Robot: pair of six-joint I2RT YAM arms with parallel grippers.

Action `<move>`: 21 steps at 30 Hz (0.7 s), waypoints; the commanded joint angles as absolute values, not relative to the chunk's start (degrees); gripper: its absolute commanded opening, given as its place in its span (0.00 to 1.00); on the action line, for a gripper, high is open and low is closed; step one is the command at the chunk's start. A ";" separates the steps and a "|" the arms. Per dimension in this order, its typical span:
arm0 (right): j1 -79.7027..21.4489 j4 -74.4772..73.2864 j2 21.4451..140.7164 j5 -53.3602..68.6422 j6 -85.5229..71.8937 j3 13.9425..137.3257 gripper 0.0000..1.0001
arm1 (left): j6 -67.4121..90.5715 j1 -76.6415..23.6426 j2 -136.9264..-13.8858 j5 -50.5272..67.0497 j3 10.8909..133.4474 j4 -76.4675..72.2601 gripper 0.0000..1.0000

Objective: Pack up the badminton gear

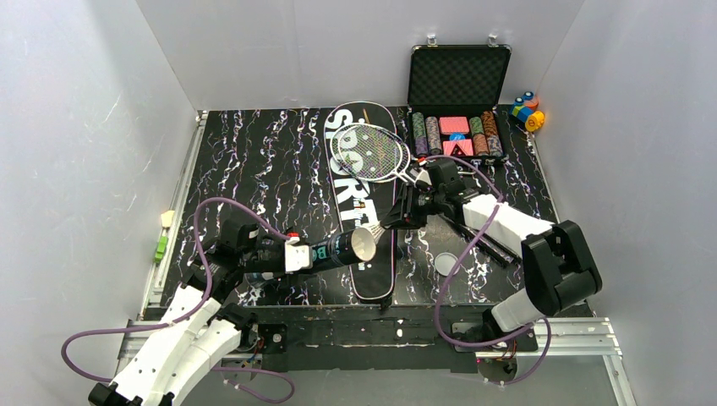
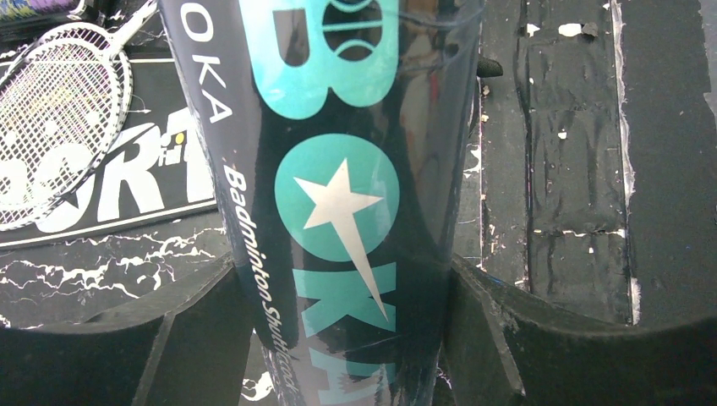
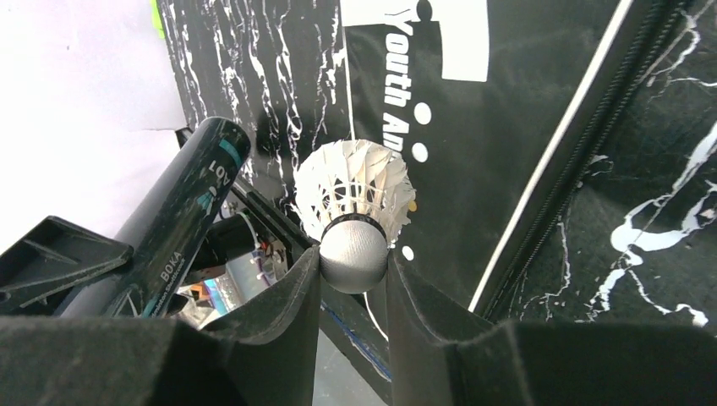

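My left gripper is shut on the long black tube and holds it level above the mat, its open silvery mouth facing right. In the left wrist view the tube fills the space between my fingers. My right gripper is shut on the round cork of a white feather shuttlecock, feathers pointing at the tube's mouth. The shuttlecock is just right of the mouth. The black "SPORT" bag lies beneath. Two rackets rest on its far end. The round lid lies on the mat.
An open black case of poker chips stands at the back right, with coloured blocks beside it. Small green and yellow pieces lie off the mat's left edge. A dark racket handle lies under my right arm. White walls enclose the table.
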State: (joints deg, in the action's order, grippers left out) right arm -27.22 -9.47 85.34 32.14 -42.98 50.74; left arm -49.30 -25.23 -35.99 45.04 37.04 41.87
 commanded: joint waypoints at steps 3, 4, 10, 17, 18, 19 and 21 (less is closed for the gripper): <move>-25.09 -12.95 88.33 30.43 -39.24 54.17 0.46 | -50.01 -24.79 -35.03 46.67 38.70 41.64 0.14; -24.72 -14.44 88.52 29.27 -38.61 54.53 0.50 | -50.04 -24.79 -35.06 46.67 38.71 41.68 0.14; -23.91 -24.94 90.09 18.95 -33.25 59.33 0.61 | -50.22 -24.79 -34.99 46.93 38.53 41.67 0.15; -23.95 -31.98 84.94 8.04 -30.80 62.61 0.67 | -50.19 -24.79 -35.00 47.04 38.32 41.61 0.14; -23.99 -32.06 83.74 7.41 -30.80 62.40 0.68 | -50.30 -24.79 -34.97 47.03 38.32 41.58 0.15; -24.10 -32.19 82.60 6.66 -30.81 62.18 0.69 | -50.32 -24.79 -34.96 47.08 38.25 41.51 0.14; -24.44 -32.57 81.02 5.24 -30.73 61.75 0.70 | -50.38 -24.79 -34.89 47.05 38.15 41.45 0.15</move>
